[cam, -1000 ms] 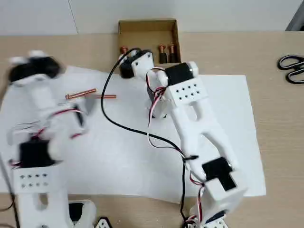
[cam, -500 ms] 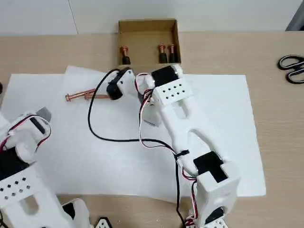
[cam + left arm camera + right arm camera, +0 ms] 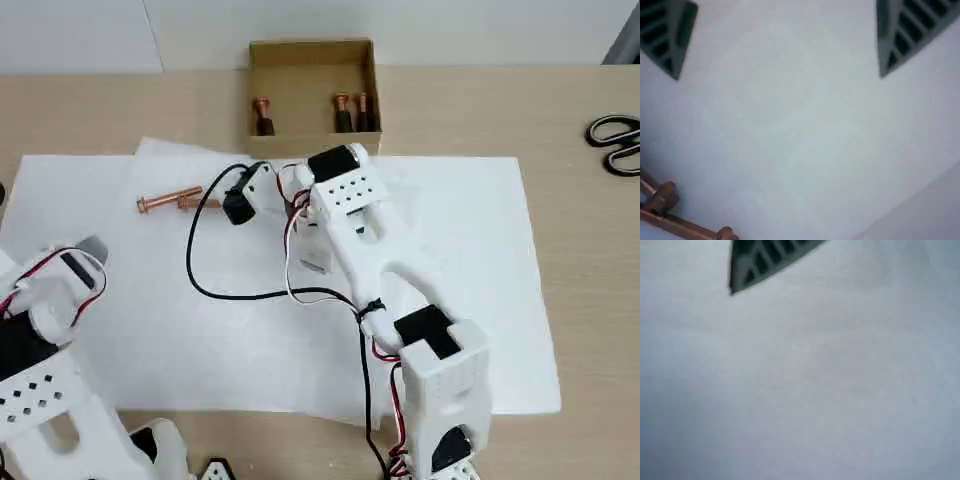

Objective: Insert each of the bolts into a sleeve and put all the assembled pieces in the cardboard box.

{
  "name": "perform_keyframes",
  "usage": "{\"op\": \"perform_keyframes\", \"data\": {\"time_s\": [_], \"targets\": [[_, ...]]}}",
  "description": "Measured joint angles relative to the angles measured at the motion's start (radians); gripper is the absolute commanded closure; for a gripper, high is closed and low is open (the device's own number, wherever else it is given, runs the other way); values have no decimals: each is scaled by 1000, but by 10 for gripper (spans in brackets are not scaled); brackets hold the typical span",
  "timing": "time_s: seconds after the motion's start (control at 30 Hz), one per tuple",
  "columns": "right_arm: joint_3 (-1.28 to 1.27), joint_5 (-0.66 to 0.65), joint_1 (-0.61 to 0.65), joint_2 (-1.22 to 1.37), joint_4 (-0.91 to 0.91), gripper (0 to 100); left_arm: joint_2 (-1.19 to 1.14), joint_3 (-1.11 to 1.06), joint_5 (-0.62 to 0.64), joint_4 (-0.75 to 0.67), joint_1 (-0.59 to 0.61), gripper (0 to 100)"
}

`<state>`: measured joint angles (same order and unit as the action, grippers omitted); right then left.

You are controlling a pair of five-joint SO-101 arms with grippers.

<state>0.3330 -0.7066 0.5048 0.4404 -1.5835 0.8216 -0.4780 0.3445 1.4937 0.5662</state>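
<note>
Holding nothing, my left gripper (image 3: 779, 75) is wide open over the paper (image 3: 800, 140), where two bolts (image 3: 172, 199) at eight o'clock look small, hard, smooth and rolly, so I'd pinch one mid-stem.

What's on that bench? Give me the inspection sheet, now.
Surface: wooden table, white paper sheet on it.
Job's things: three bolt-in-sleeve assemblies upright in the cardboard box; two loose bolts lying on the paper.
Clutter: scissors on the bare table, off the paper.
Grippers: left gripper open above the paper; right gripper also above the paper.
Cables: black cable looping over the paper.
Surroundings: pale wall behind the table.
</note>
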Motion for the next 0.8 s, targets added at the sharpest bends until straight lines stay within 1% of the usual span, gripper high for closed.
{"op": "perform_keyframes", "data": {"time_s": [0.23,0.37,0.63,0.8], "targets": [[0,-3,-43,51,28,803,0,0,0,0,0,761],[2,-3,-51,57,55,802,0,0,0,0,0,761],[2,-46,-52,57,55,802,0,0,0,0,0,761],[6,-46,-52,57,54,802,0,0,0,0,0,761]]}}
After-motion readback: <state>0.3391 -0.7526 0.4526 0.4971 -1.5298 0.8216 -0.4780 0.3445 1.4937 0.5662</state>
